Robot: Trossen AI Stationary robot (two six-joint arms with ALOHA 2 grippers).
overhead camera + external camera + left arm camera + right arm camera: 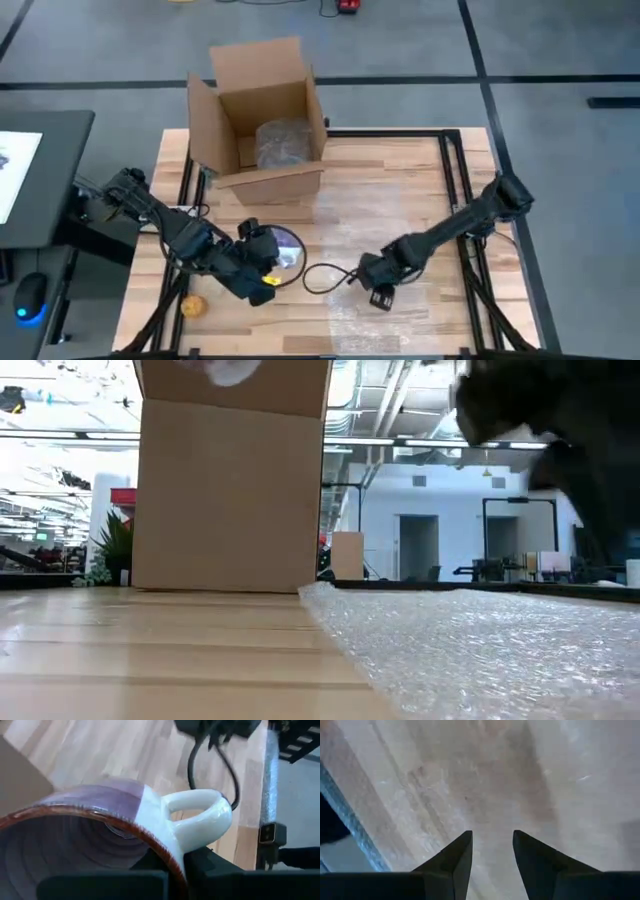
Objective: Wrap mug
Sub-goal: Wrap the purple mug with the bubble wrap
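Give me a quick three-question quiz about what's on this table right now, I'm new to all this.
1. True or false: the left gripper is shut on the mug.
2. What does the cardboard box hold? A) a bubble-wrapped bundle B) a banana C) nothing
3. Fill in: the right gripper hangs open over the sheet of ____.

Key: 1 true, its fingers clamp the rim beside the handle. 2 A. 3 bubble wrap.

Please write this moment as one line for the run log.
left gripper: shut on purple-and-white ceramic mug rim | right gripper: fingers open, empty, over clear bubble wrap sheet | wrap: not yet done
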